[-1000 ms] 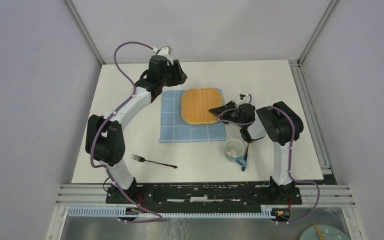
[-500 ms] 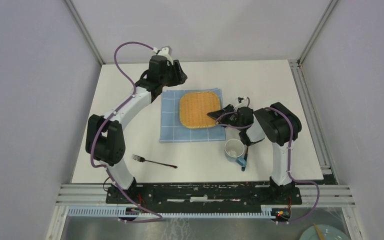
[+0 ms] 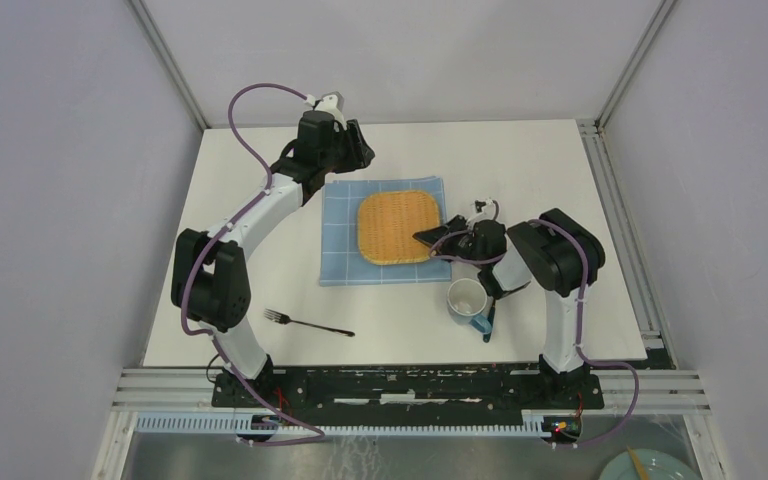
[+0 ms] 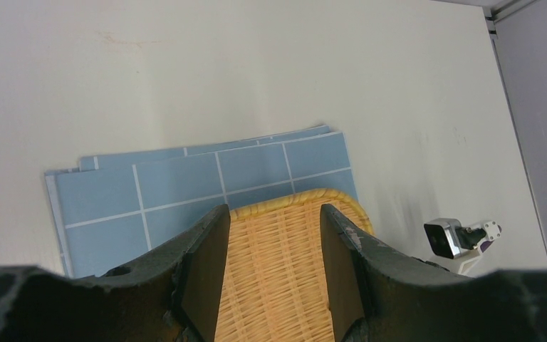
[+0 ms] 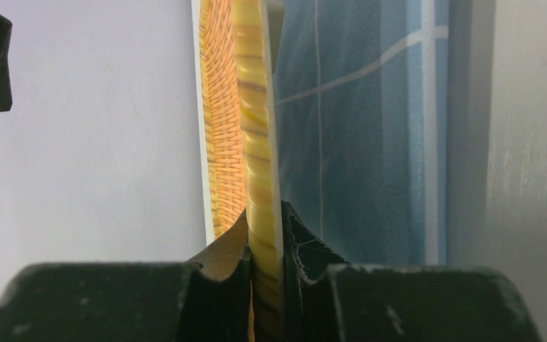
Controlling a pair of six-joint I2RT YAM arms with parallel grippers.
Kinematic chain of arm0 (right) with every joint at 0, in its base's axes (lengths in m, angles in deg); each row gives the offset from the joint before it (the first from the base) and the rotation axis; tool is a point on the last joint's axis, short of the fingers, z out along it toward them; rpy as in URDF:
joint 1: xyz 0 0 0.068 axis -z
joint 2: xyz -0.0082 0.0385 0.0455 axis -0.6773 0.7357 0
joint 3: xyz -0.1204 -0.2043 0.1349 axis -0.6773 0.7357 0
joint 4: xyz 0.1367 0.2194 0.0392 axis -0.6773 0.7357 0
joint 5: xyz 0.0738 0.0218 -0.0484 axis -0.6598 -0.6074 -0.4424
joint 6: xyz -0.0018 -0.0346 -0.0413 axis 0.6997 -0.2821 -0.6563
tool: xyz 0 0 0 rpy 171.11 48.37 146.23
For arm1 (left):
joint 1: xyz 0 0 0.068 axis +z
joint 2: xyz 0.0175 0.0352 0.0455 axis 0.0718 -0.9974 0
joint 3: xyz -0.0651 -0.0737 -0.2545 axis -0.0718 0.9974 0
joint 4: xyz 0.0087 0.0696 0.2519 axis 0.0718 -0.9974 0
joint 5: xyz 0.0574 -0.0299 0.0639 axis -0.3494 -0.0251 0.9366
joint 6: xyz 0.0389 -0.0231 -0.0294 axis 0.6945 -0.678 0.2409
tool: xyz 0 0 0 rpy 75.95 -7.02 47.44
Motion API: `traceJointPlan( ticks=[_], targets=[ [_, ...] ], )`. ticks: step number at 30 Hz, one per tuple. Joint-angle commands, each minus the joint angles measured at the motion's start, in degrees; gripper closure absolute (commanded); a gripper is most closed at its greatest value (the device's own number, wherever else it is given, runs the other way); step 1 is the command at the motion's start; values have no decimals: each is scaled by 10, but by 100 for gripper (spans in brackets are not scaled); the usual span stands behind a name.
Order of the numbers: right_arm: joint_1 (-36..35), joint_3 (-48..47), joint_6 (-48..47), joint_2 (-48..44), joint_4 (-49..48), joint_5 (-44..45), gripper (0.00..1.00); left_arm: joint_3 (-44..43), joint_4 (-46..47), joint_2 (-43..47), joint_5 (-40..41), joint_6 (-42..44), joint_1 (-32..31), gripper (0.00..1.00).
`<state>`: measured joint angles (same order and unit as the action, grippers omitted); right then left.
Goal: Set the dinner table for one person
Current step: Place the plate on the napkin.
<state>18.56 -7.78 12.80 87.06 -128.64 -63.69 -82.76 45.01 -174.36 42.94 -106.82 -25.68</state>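
A square woven bamboo tray sits over the blue checked cloth on the white dinner table. My right gripper is shut on the tray's right rim. In the right wrist view both fingers of the right gripper pinch the yellow rim, with the cloth behind. My left gripper hovers open over the cloth's far edge. Seen from the left wrist, the left gripper holds nothing, and the tray and cloth lie below it.
A white mug stands just near of the cloth's right corner, under the right arm. A blue-handled utensil lies beside it. A dark fork lies near the front left. A green plate sits off the table, bottom right.
The right gripper has drawn the tray toward the near side and slightly left, further onto the cloth's middle. The left arm has not moved.
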Motion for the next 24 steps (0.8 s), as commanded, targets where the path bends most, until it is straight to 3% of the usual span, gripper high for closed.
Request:
traceJointPlan(
  ticks=[1, 24],
  targets=[
    [-13, 6, 9, -37, -78, -2, 100, -6, 14, 4, -13, -15, 1, 43],
    [-56, 39, 29, -20, -132, 36, 100, -4, 16, 5, -16, -17, -1, 43]
  ],
)
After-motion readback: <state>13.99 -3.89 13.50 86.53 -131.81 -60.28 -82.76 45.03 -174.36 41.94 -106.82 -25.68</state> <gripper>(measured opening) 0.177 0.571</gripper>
